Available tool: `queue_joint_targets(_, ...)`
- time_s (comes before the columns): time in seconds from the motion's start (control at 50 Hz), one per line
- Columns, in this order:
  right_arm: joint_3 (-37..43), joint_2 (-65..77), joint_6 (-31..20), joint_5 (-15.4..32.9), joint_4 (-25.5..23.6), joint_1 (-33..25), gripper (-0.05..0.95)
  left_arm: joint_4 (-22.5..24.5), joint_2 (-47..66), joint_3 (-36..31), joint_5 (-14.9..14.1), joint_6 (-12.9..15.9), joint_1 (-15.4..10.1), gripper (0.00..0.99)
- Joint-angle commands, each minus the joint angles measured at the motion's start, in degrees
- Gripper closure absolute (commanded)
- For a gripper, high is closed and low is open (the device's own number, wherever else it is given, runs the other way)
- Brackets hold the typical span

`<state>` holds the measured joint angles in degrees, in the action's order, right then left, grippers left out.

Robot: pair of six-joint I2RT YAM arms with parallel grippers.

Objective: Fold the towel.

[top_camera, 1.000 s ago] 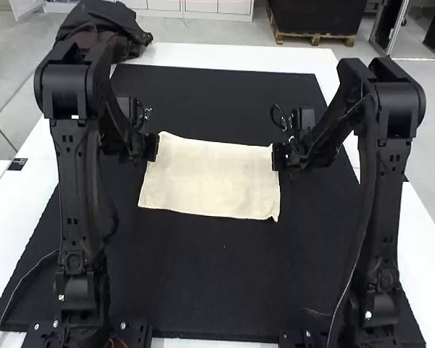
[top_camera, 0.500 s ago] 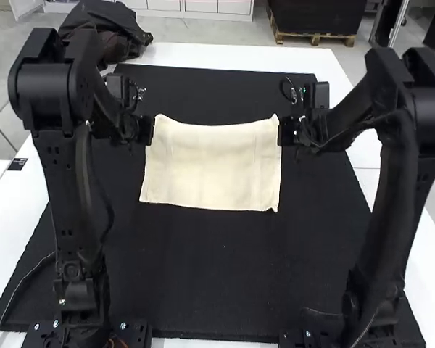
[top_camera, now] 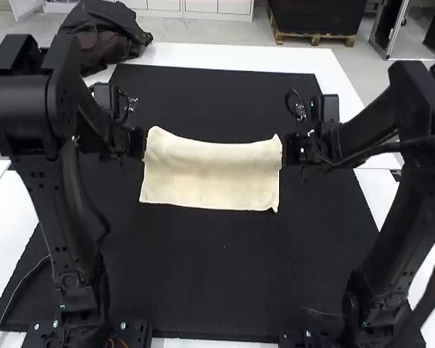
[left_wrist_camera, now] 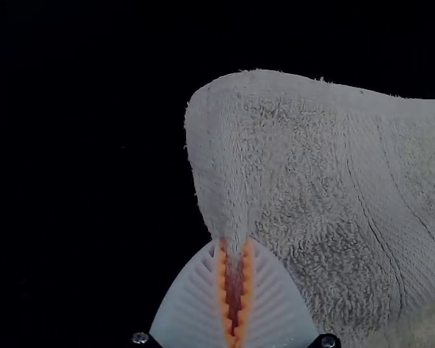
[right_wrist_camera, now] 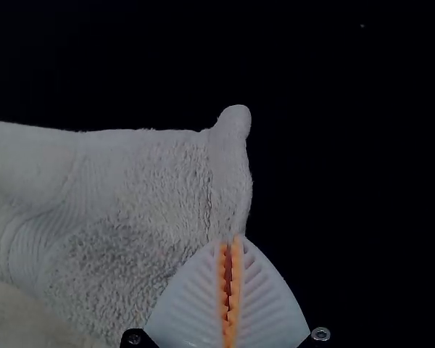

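In the high view the cream towel has its near edge low over the dark mat, while its far part looks raised and curves over between the two grippers. My left gripper is at its far left corner and my right gripper at its far right corner. Up close, the left gripper is shut on an edge of the towel, close to a rounded corner. Likewise the right gripper pinches the towel's edge beside a small upright corner tip.
A black mat covers most of the white table. Dark fabric lies bunched at the table's far left corner. Both arms stand on either side of the towel.
Both grippers, holding the towel, first went up and away, then came back somewhat toward the arms' bases, ending slightly farther apart. The towel's far part now curves over; its near edge shifted slightly away.
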<state>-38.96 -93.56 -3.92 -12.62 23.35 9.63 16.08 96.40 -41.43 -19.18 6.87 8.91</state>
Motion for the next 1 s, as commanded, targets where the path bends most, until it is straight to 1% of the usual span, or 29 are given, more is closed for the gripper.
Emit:
queue_joint_targets(0.0,2.22,2.68,0.41,-0.3,-0.15,-0.58,0.93,0.18,-2.88,2.05,0.72,1.48,1.29,0.969)
queue_joint_targets(0.16,5.3,5.05,0.32,-0.74,-0.59,-0.58,0.93,-0.08,-6.14,5.39,0.81,1.56,1.29,0.969)
queue_joint_targets(0.5,8.37,10.41,-1.17,-2.41,-5.95,-0.58,0.92,-1.22,-13.69,11.9,0.72,1.83,1.29,0.969)
queue_joint_targets(0.66,8.9,11.03,-2.05,-3.46,-8.15,-0.58,0.93,-1.49,-16.42,14.54,0.81,2.79,1.29,0.969)
queue_joint_targets(0.76,9.87,10.85,-2.23,-3.99,-8.24,-0.49,0.93,-1.31,-16.86,16.03,0.81,3.41,1.29,0.969)
queue_joint_targets(0.84,10.83,10.77,-2.67,-4.08,-8.24,-0.22,0.93,-0.69,-16.86,17.26,0.81,3.85,1.29,0.97)
queue_joint_targets(0.98,12.15,8.83,-3.55,-4.6,-8.24,0.3,0.93,3.0,-16.6,20.16,0.99,4.02,1.2,0.97)
